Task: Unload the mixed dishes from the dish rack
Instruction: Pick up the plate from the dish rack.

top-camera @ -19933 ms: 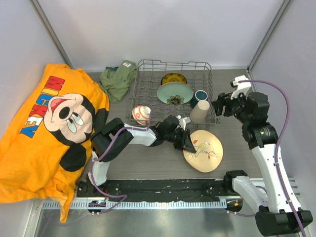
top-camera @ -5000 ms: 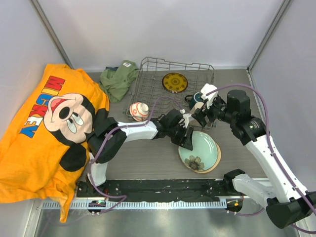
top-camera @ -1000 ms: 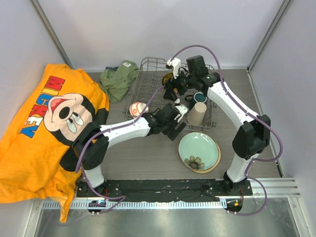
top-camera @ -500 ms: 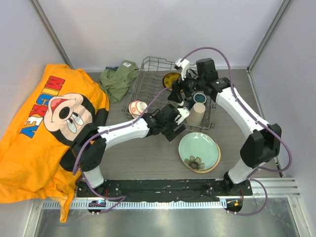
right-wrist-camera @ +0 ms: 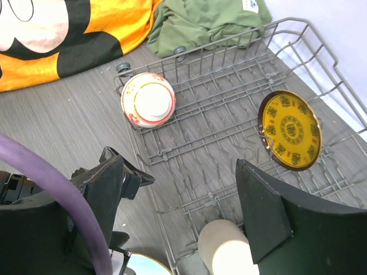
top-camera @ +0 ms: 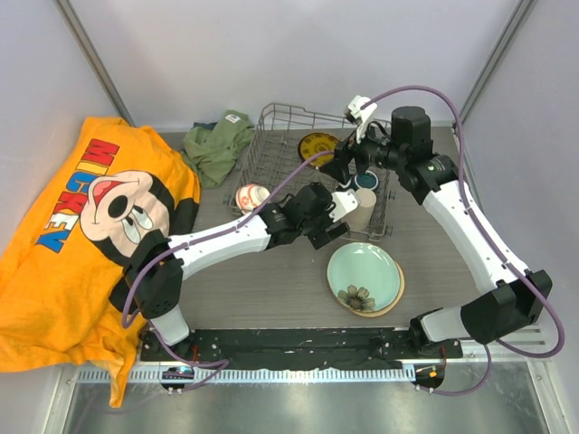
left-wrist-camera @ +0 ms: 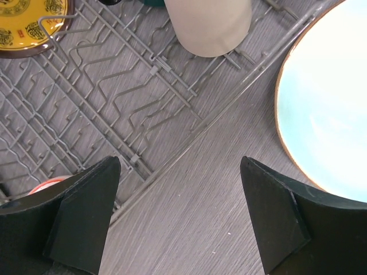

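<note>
We see the dish rack (top-camera: 271, 155) at the back of the table (top-camera: 271, 280), holding the small yellow patterned plate (right-wrist-camera: 289, 130), the small red-orange bowl (right-wrist-camera: 148, 99) foot up, the beige handleless cup (left-wrist-camera: 209, 26) and the dark teal mug (top-camera: 365, 180). In front of it, the pale green plate (top-camera: 364, 271) lies on the cream bird-painted plate (top-camera: 400, 286). The left gripper (left-wrist-camera: 178, 172) hangs wide and empty over the rack's near edge. The right gripper (right-wrist-camera: 179, 166) is wide and empty above the rack.

The dish rack (right-wrist-camera: 218, 109) holds a yellow plate (right-wrist-camera: 289, 130), an upturned bowl (right-wrist-camera: 148, 99) and a beige cup (right-wrist-camera: 226, 252).
</note>
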